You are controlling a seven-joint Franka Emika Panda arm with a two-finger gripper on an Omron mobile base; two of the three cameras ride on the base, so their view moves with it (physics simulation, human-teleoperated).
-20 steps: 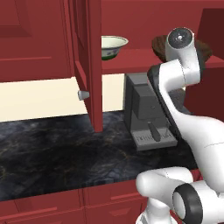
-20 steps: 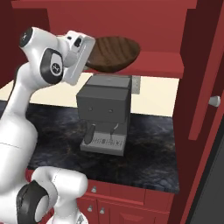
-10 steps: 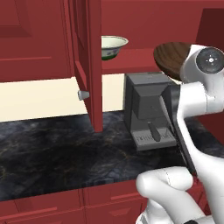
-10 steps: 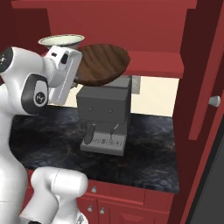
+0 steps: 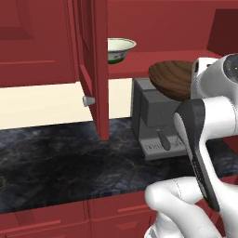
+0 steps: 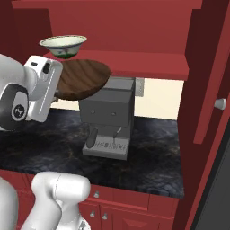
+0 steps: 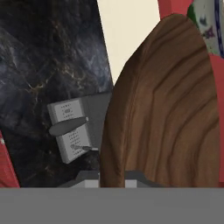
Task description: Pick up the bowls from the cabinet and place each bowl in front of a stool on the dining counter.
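We see gripper (image 6: 57, 92) clenched on rim of brown bowl (image 6: 83, 77) | bowl held above grey machine (image 6: 109, 114), out of cabinet (image 6: 134, 58) | cream bowl (image 5: 120, 48) on shelf at 10 o'clock of it

A grey coffee machine (image 6: 109, 117) stands on a black marbled counter (image 5: 56, 162) against a cream wall (image 5: 42, 103).

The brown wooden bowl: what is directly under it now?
The wooden bowl, held by the gripper, hangs over the grey coffee machine on the black counter. The bowl covers the machine's top left corner.
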